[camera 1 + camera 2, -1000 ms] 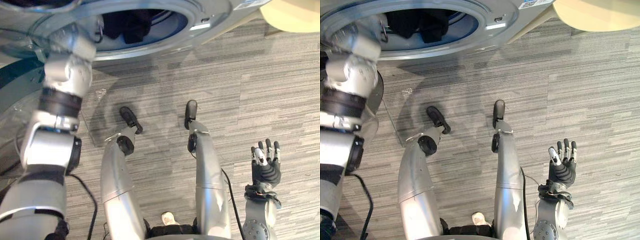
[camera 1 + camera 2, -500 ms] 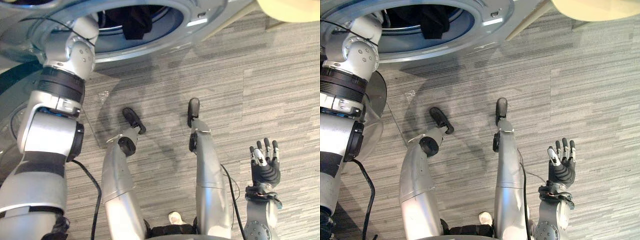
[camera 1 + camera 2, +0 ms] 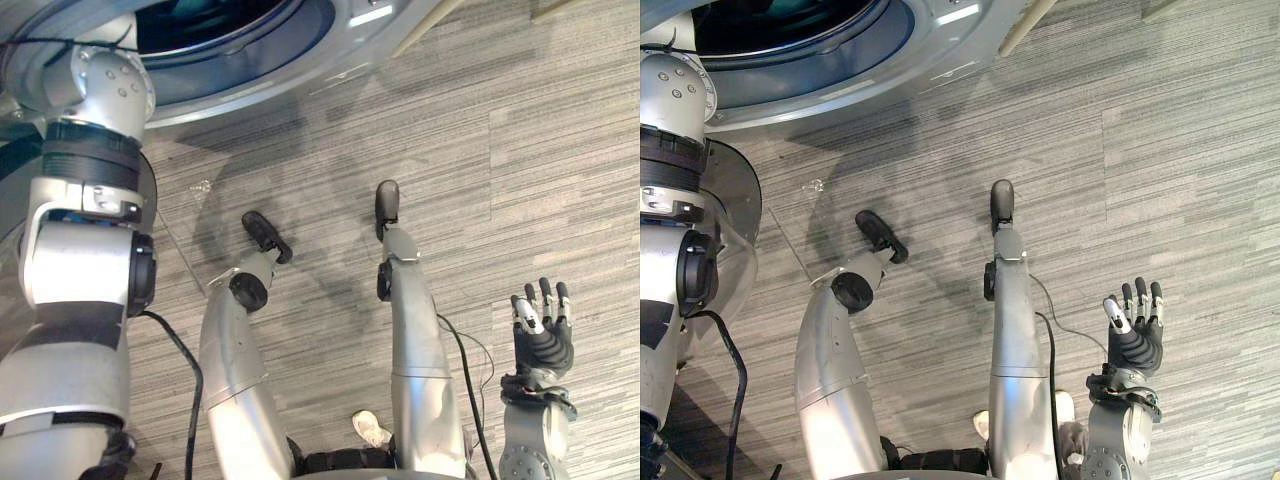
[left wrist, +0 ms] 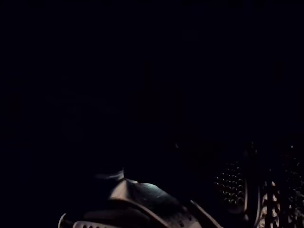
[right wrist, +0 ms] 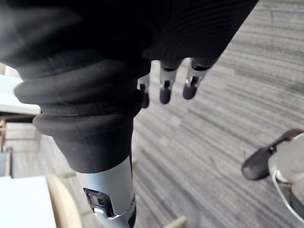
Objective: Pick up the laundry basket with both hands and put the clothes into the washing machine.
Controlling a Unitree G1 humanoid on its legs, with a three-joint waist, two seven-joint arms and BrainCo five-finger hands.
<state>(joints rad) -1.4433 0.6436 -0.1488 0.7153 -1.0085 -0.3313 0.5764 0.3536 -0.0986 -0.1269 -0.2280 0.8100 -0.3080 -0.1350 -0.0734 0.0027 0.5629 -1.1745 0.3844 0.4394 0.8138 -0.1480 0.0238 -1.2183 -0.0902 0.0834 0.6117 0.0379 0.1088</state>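
Note:
The washing machine's round silver door rim [image 3: 330, 40] runs along the top, with its dark drum opening [image 3: 790, 25] behind it. My left arm [image 3: 95, 90] reaches up from the lower left into that opening, and the hand is hidden inside. In the left wrist view it is dark, with a patch of perforated drum wall [image 4: 232, 185]. My right hand [image 3: 1134, 340] is held at the lower right above the floor, open, palm up and holding nothing. Its straight fingers [image 5: 165, 90] point out over the carpet.
The washer's clear door [image 3: 735, 230] hangs open at the left, beside my left arm. Grey striped carpet [image 3: 520, 180] covers the floor in front of the machine.
The camera has shifted, so the washer sits higher in the picture and the dark clothes in the drum have left the frame. My left arm reaches further in. The right hand stays open.

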